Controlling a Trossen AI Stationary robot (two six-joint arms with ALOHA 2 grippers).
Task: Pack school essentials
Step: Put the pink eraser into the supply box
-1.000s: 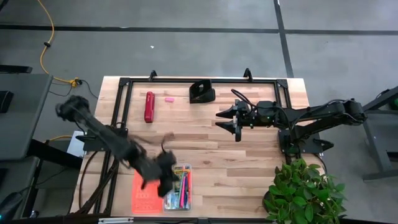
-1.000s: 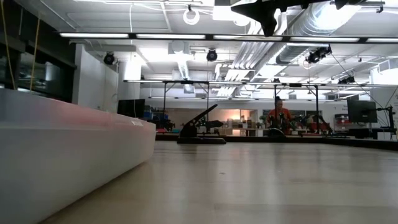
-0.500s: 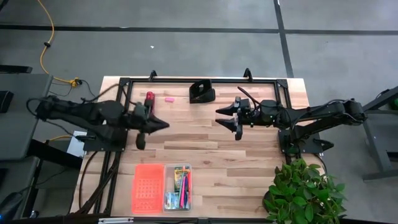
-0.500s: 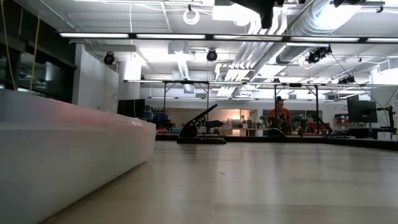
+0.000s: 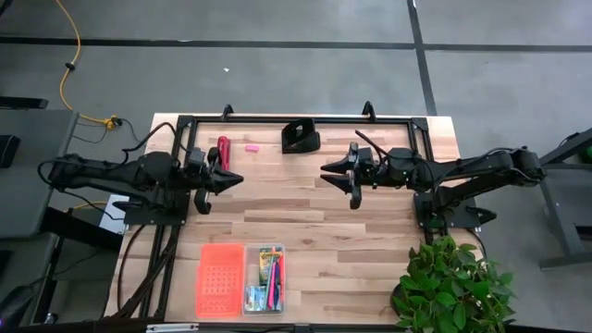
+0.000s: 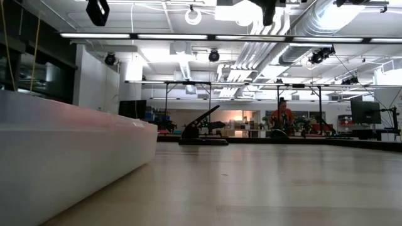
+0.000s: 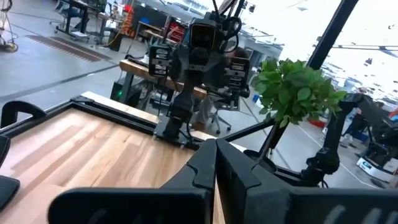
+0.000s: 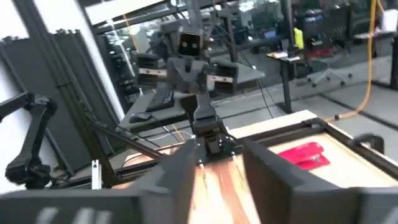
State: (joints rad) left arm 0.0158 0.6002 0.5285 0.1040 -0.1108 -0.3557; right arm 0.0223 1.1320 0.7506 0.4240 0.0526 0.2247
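The school essentials lie in a clear bin [image 5: 265, 277] at the table's near edge: a yellow-green crayon box [image 5: 268, 258] and pink, blue and green pens [image 5: 275, 285]. A tiny pink eraser [image 5: 250, 146] lies on the table near the far edge. My left gripper [image 5: 237, 179] hangs shut over the left middle of the table, pointing level toward the right, fingers together [image 7: 215, 163] and holding nothing. My right gripper [image 5: 326, 178] faces it from the right, also level; its fingers stand apart [image 8: 217, 168] with nothing between them.
An orange perforated lid [image 5: 220, 279] lies left of the bin. A long red bar [image 5: 222, 157] and a black block [image 5: 301, 136] sit near the far edge inside a black frame [image 5: 277, 119]. A potted plant [image 5: 453, 287] stands at the near right corner.
My left gripper has swung away from the bin at the near edge, toward the far edge and up over the left middle of the table. It has turned from slanting down to level and then drawn back a little toward the left edge, staying shut. The bin's contents have not moved.
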